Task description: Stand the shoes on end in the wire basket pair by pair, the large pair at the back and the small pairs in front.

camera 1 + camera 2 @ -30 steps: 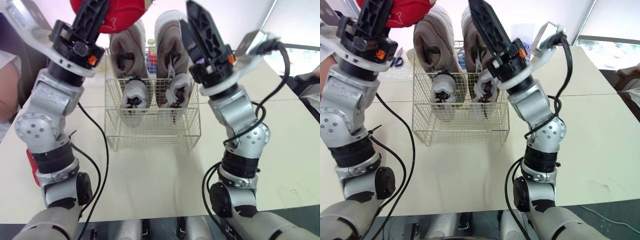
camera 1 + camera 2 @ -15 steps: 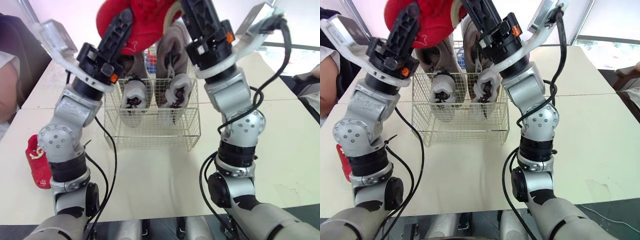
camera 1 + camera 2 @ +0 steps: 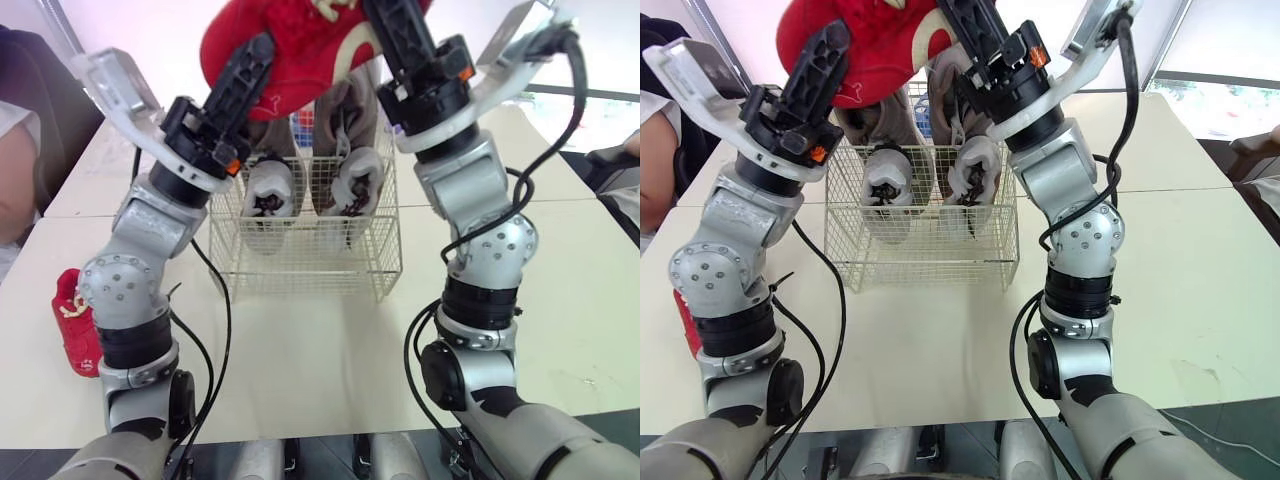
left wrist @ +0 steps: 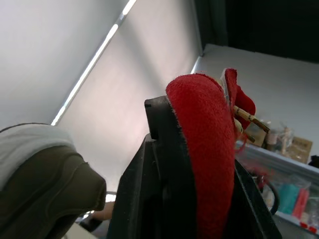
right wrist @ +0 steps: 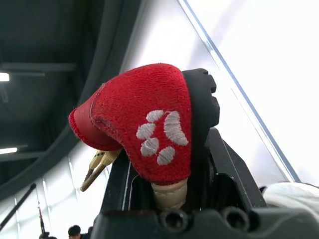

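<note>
Placement of the red pair is in hand: one red shoe (image 3: 75,322) lies on the counter (image 3: 320,360) at far left, the left pincer (image 3: 255,70) and right pincer (image 3: 395,25) both pinch its raised mate (image 3: 300,50) above the wire basket (image 3: 300,265), which probably next needs lowering upright into the front row.

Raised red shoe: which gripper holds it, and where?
Both: the left gripper clamps one end of the red shoe, the right gripper the end with the white paw print.

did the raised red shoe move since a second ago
Yes, the red shoe has shifted right, from over the left rear corner of the wire basket to over its middle.
</note>
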Controlling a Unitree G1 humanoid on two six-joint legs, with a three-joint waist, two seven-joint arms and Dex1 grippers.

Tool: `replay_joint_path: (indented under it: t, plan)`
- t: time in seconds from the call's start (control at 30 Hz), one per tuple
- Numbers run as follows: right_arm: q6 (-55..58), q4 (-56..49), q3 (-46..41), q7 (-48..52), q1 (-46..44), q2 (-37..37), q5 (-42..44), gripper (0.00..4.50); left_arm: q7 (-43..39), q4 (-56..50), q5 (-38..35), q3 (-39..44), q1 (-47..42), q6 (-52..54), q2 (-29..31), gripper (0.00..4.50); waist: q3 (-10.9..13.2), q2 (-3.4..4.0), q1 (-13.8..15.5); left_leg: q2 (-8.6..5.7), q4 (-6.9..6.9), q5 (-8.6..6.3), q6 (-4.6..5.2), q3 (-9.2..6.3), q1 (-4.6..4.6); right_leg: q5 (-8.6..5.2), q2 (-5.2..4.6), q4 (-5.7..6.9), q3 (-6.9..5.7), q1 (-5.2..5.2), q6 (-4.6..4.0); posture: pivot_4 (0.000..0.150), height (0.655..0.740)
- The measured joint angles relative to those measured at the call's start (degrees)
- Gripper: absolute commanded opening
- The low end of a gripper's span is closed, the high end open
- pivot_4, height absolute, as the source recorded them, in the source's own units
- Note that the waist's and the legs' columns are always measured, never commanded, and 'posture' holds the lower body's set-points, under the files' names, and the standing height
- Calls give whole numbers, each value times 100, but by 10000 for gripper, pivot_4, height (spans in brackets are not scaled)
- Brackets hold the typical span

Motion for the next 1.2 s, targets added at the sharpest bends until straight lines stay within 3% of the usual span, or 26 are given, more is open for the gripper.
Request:
replay_joint_path:
  t: [0.13, 0.3, 0.4, 0.53, 0.67, 0.9, 1.2]
  plan:
    - [164, 320, -127, 540, -511, -881, -45, 5482, 130, -420, 456, -315, 409, 509, 784, 41626, 2, 1, -6, 1, -5, -1, 1, 2, -8, 0, 0, 0, 0, -8, 0, 1500, 7400]
    - [837, 726, -122, 2515, -682, -2874, -242, 5482, 144, -1169, 96, 105, 1335, 1154, 2160, 41626, 4, 0, -2, 4, -8, -16, 26, 3, -12, -3, -6, -16, 1, -13, -1, 1500, 7400]
    - [1109, 857, 309, 3601, -633, -3448, -596, 5482, 151, -1667, -590, 526, 1810, 1346, 2811, 41626, 5, 2, -32, 7, -10, -23, 33, 7, -8, -3, -10, -17, 3, -17, -2, 1500, 7400]
    - [1050, 864, 742, 4334, -443, -3674, -1220, 5482, 69, -2075, -1192, 877, 2788, 1540, 3368, 41626, 6, 4, -15, 9, -13, -19, 20, 6, -8, -14, -10, -10, 3, -26, -23, 1500, 7400]
    - [882, 792, 937, 4445, -66, -3435, -1596, 5482, 176, -2199, -1296, 955, 3253, 1411, 3292, 41626, 6, 4, 36, 5, -12, -15, 9, 5, -13, -15, -14, -11, 3, -27, -26, 1500, 7400]
    - [598, 578, 1033, 4506, 727, -3376, -2151, 5482, 630, -2176, -1290, 652, 3578, 865, 2509, 41626, 6, 3, 132, 4, -13, -1, -15, 10, -16, -13, -19, -17, 5, -30, -29, 1500, 7400]
    - [350, 207, 1082, 4480, 1515, -3156, -2434, 5482, 616, -2165, -1006, 498, 3635, 644, 2479, 41626, 6, 3, 137, 6, -13, -21, 2, 9, -16, -11, -18, -17, 5, -33, -39, 1500, 7400]
